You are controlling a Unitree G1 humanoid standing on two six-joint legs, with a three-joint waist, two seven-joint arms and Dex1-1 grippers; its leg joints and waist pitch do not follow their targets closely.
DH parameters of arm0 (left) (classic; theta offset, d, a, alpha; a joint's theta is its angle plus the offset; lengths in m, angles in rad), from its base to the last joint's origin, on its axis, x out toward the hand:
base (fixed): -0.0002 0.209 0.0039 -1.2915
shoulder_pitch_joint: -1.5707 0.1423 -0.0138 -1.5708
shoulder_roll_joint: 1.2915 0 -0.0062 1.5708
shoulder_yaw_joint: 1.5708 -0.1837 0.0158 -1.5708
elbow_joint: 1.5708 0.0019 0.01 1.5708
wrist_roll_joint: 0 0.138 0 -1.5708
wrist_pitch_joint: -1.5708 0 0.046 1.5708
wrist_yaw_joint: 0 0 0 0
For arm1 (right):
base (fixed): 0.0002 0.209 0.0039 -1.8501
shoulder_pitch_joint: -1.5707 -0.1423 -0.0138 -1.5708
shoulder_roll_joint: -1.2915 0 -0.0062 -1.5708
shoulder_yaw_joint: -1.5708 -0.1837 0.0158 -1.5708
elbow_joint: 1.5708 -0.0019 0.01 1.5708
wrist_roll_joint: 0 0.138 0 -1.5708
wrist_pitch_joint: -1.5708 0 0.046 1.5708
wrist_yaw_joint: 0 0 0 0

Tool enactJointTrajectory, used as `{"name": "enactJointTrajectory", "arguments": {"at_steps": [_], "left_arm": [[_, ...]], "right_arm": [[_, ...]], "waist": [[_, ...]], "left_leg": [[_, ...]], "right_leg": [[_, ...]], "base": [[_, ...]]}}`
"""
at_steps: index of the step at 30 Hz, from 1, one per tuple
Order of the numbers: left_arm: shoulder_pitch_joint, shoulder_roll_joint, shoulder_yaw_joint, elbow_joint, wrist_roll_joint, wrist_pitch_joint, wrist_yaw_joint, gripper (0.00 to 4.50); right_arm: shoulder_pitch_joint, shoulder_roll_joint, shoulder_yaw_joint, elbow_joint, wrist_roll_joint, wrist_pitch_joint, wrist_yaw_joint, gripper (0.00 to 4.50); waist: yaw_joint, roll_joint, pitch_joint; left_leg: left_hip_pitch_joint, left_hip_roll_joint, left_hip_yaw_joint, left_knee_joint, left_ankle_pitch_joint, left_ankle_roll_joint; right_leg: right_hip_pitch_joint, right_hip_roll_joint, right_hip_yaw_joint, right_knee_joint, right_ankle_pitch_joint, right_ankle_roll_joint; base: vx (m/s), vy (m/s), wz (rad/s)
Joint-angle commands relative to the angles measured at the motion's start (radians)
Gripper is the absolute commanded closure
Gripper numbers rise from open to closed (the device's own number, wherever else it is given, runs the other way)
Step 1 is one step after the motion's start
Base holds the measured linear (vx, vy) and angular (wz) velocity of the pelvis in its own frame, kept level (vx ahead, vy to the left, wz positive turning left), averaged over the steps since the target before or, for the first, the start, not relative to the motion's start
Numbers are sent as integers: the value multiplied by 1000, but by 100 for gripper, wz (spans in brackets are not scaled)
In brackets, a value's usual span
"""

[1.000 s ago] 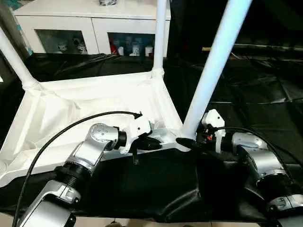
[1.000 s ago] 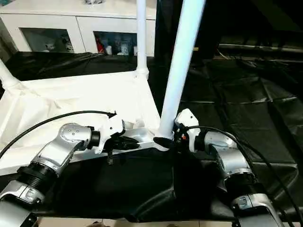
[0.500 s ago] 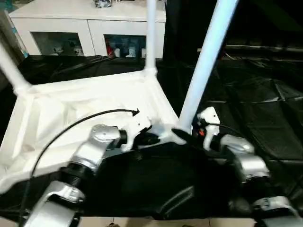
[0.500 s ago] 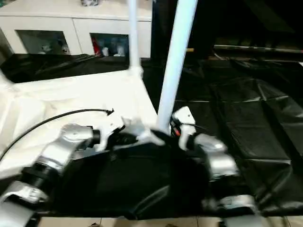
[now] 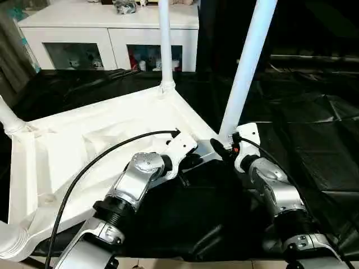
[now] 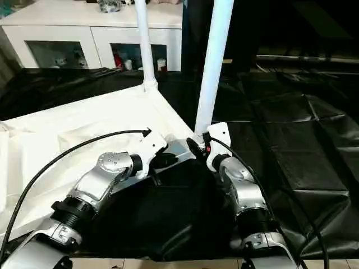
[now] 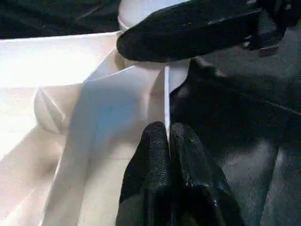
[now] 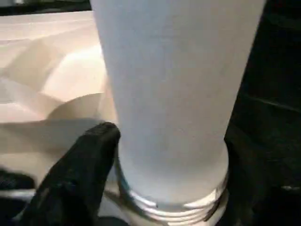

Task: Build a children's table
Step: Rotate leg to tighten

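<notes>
Lying upside down on the black sheet (image 5: 314,140), the children's table (image 5: 84,145) has legs standing up from its corner sockets. The left gripper (image 7: 168,136) is pinched together on the thin rim of the tabletop's near edge. Just beside it, the right gripper (image 8: 164,155) reaches round the base of the nearest leg (image 5: 247,61) at its socket, one black finger (image 8: 80,169) against the tube; whether it clamps the leg I cannot tell.
</notes>
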Motion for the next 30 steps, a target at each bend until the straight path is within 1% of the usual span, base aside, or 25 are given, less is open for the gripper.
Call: {"name": "enactJointTrajectory", "arguments": {"at_steps": [1,2,3,4,5,6,7,8,11,12,13,14,17,18,19,20,21,22,23,24,25,26,29,30], "left_arm": [[10,15,-20,15,5,-19,-37,450],[14,30,-18,13,3,-25,-55,450],[18,54,-18,11,-1,-41,-86,450],[21,69,-18,10,-3,-51,-106,450],[22,78,-19,10,-5,-63,-120,450],[26,100,-20,8,-12,-90,-158,450],[30,111,-20,3,-18,-87,-174,450],[33,117,-24,-1,-24,-98,-192,450],[36,126,-37,-5,-28,-118,-224,450],[39,130,-46,-8,-26,-132,-239,450],[39,130,-46,-8,-26,-132,-239,450],[45,130,-48,-18,-32,-133,-250,450],[49,129,-51,-26,-41,-131,-261,450],[49,129,-52,-28,-44,-133,-267,450],[48,129,-53,-27,-43,-134,-267,450],[48,129,-53,-27,-43,-134,-267,450],[45,125,-51,-22,-43,-136,-269,450],[44,123,-52,-20,-44,-136,-271,450],[42,122,-53,-19,-44,-137,-276,450],[41,122,-55,-18,-44,-138,-279,450],[41,122,-55,-19,-44,-139,-284,450],[41,123,-56,-20,-45,-138,-289,450],[41,133,-58,-28,-46,-136,-306,450],[42,142,-62,-34,-49,-137,-327,450]], "right_arm": [[4,-1,52,-54,27,14,102,72],[5,-20,67,-68,26,16,140,63],[9,-53,85,-89,26,18,197,51],[11,-75,96,-103,26,19,231,51],[12,-88,99,-111,26,19,249,51],[17,-124,104,-130,28,17,293,51],[21,-144,101,-142,29,11,316,51],[24,-152,98,-150,31,13,329,51],[35,-167,98,-175,45,24,376,51],[47,-172,107,-195,56,33,407,51],[47,-172,107,-195,56,33,407,51],[58,-179,129,-212,53,32,424,51],[65,-180,146,-217,45,30,429,51],[68,-180,153,-212,32,26,431,51],[69,-179,154,-210,28,25,431,51],[69,-179,154,-210,28,25,431,51],[73,-181,158,-206,16,26,429,51],[76,-183,160,-206,11,24,430,51],[78,-185,162,-206,8,24,430,51],[82,-188,164,-209,3,24,428,51],[87,-191,164,-215,2,26,428,51],[90,-192,164,-219,6,29,428,51],[97,-195,159,-233,21,33,433,51],[93,-196,151,-225,23,30,433,51]], "waist": [[4,-13,-53],[6,-18,-54],[7,-18,-55],[5,-18,-55],[8,-18,-55],[9,-20,-56],[6,-21,-56],[7,-21,-57],[7,-19,-56],[8,-19,-55],[9,-19,-56],[9,-18,-55],[11,-20,-53],[11,-15,-52],[10,-17,-52],[9,-17,-52],[9,-13,-53],[8,-14,-53],[9,-12,-53],[8,-14,-53],[8,-12,-55],[9,-13,-55],[10,-11,-56],[11,0,-55]], "left_leg": [[0,30,-10,-76,-230,54],[0,30,-10,-74,-218,57],[0,30,-8,-72,-200,63],[-2,30,-8,-72,-195,66],[-1,30,-8,-71,-189,69],[-3,30,-7,-70,-168,77],[-3,30,-6,-69,-165,79],[0,32,-5,-67,-158,83],[3,36,-5,-69,-160,88],[4,36,-5,-69,-161,87],[4,36,-4,-69,-162,86],[5,37,-4,-70,-165,82],[5,36,-3,-71,-176,74],[6,35,-4,-72,-187,65],[6,35,-4,-72,-191,62],[6,35,-4,-73,-199,57],[6,35,-5,-73,-199,55],[7,35,-5,-73,-200,52],[7,35,-5,-72,-200,51],[6,35,-5,-73,-199,51],[5,35,-5,-72,-191,51],[6,34,-5,-71,-185,55],[6,35,-5,-71,-183,60],[7,35,-7,-72,-190,57]], "right_leg": [[48,-60,40,-90,-279,-172],[50,-63,41,-88,-273,-176],[50,-64,41,-88,-257,-181],[51,-64,42,-86,-251,-184],[52,-64,41,-86,-245,-184],[54,-63,42,-82,-218,-190],[52,-62,42,-80,-209,-192],[50,-62,43,-77,-186,-202],[49,-62,43,-75,-171,-220],[49,-62,44,-75,-168,-223],[50,-62,44,-75,-166,-223],[49,-62,45,-74,-168,-226],[48,-63,45,-78,-195,-220],[48,-63,45,-80,-221,-213],[47,-62,45,-82,-227,-209],[47,-62,45,-83,-236,-206],[47,-62,46,-82,-236,-205],[47,-61,46,-83,-233,-204],[47,-61,46,-83,-229,-205],[48,-61,46,-82,-223,-205],[49,-60,46,-81,-205,-207],[49,-60,46,-79,-187,-213],[50,-60,45,-77,-166,-221],[50,-60,45,-77,-171,-224]], "base": [[0,0,0],[0,0,0],[0,0,0],[0,0,0],[0,0,0],[0,0,0],[0,0,0],[0,0,0],[0,0,0],[0,0,0],[0,0,0],[0,0,0],[0,0,0],[0,0,0],[0,0,0],[0,0,0],[0,0,0],[0,0,0],[0,0,0],[0,0,0],[0,0,0],[0,0,0],[0,0,0],[0,0,0]]}}
